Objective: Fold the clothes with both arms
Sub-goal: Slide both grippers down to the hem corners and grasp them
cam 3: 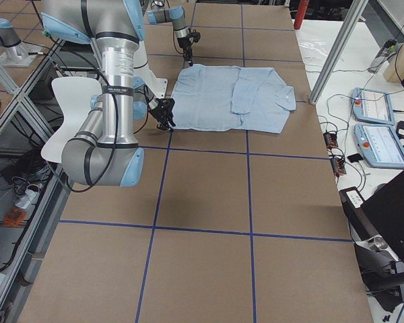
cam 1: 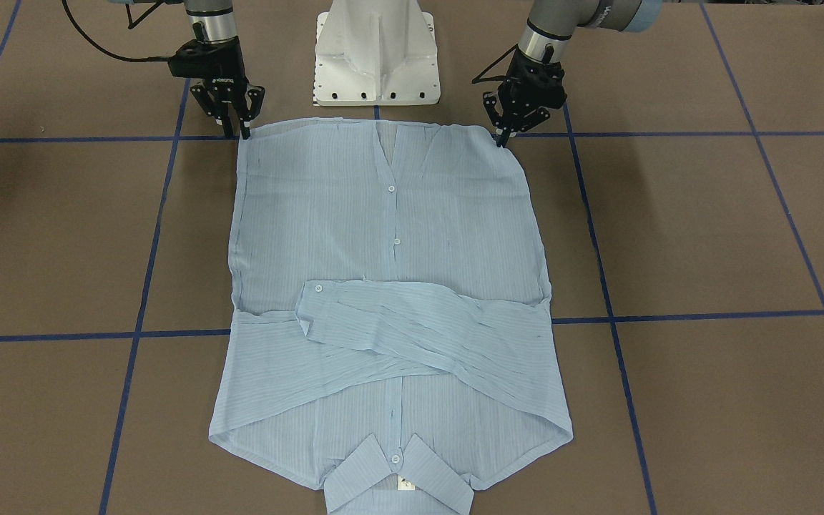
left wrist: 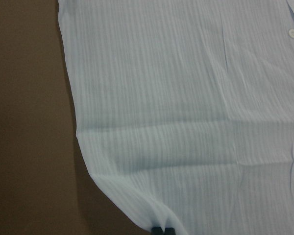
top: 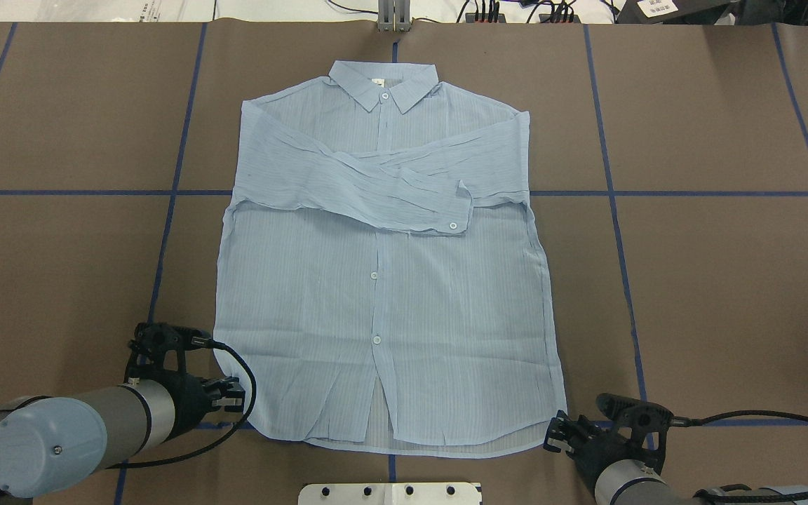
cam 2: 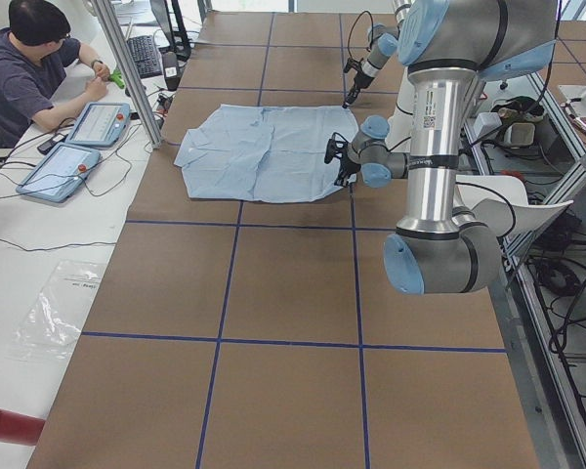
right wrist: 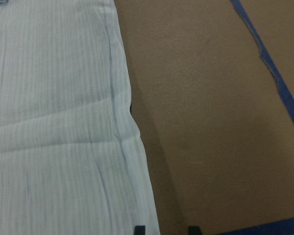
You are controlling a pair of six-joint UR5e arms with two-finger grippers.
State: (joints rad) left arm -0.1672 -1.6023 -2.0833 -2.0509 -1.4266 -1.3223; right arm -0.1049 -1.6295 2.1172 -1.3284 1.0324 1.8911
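Right wrist-mounted view: my right gripper (right wrist: 166, 229) has its jaws spread, straddling the hem edge of the shirt (right wrist: 54, 122). The left gripper (left wrist: 162, 229) looks pinched on the opposite hem corner. The shirt stretches lengthwise ahead of both, collar (top: 383, 84) farthest.

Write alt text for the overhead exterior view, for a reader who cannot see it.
A light-blue striped shirt lies flat, front up, on a brown table with blue tape lines, sleeves crossed over the chest, collar at the far end. The left tool and right tool sit at its two near hem corners.
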